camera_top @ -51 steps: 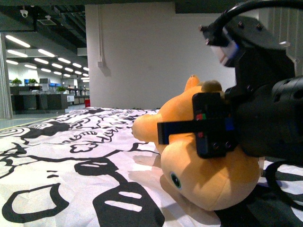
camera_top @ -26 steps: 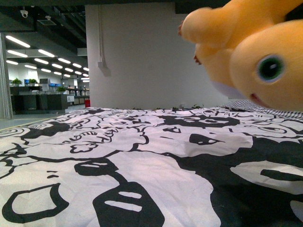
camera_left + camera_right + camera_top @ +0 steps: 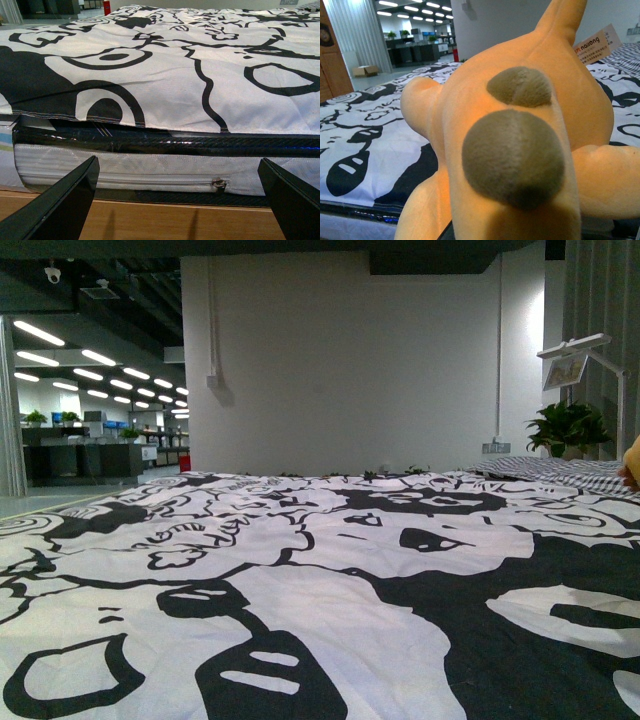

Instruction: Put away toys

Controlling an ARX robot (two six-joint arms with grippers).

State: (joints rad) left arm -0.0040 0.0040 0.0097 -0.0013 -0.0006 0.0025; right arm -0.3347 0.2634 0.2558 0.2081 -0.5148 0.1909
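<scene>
The toy (image 3: 510,150), a plump orange plush with two round grey-brown patches and a paper tag (image 3: 592,44) behind it, fills the right wrist view and sits up off the black-and-white bed cover (image 3: 300,570), which spreads out below and beyond it. From the front, the toy (image 3: 633,464) shows only as an orange sliver at the far right edge, above the right side of the bed. The right claw is hidden by the plush, so I cannot tell how its jaws stand. Since the toy sits so close to that camera and clear of the cover, it is probably being carried. The left claw (image 3: 177,165) is empty, its fingers spread wide apart. It hangs low at the near side of the bed, facing the mattress (image 3: 150,167) where the cover's hem drapes over it, with the bed's wooden frame (image 3: 150,220) just beneath. By my reading, the step in hand is the carry, with the toy off the bed and on its way to be stowed. Apart from a small cardboard box on the floor beyond the bed, no clear place for the toy shows in any view, so the next move calls for bringing a storage place into sight. It also needs a firm hold on a soft body that may sag or slip, and the idle left arm must not block the path.
</scene>
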